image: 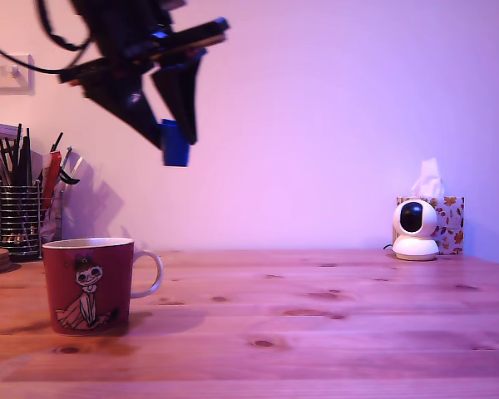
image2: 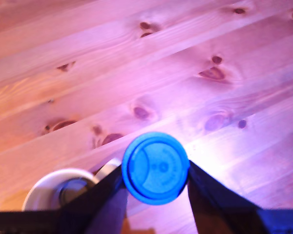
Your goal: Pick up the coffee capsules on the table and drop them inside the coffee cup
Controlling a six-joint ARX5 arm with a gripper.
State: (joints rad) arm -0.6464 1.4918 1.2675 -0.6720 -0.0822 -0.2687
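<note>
Blue capsule (image: pixel 175 151) gripped, held high in the air above the table (image: pixel 333 332).

The gripper (image: pixel 176 135) is clamped on the blue coffee capsule, one dark finger (image2: pixel 105 200) pressing each side. In the wrist view the capsule's round blue face (image2: pixel 155 167) fills the gap between the fingers. In the exterior view the capsule hangs well clear of the pine tabletop, above the dark red coffee cup (image: pixel 87 287) and offset to the exterior view's right of the cup's mouth, roughly over the white handle. The cup stands upright on the table. Its white rim (image2: pixel 39 191) appears in the wrist view just beside the capsule, with a dark shape inside it (identity cannot be told). A mesh pen holder (image: pixel 18 220) stands behind the cup. A small white camera (image: pixel 415 229) and a tissue box (image: pixel 451 218) stand at the far right of the exterior view.
</note>
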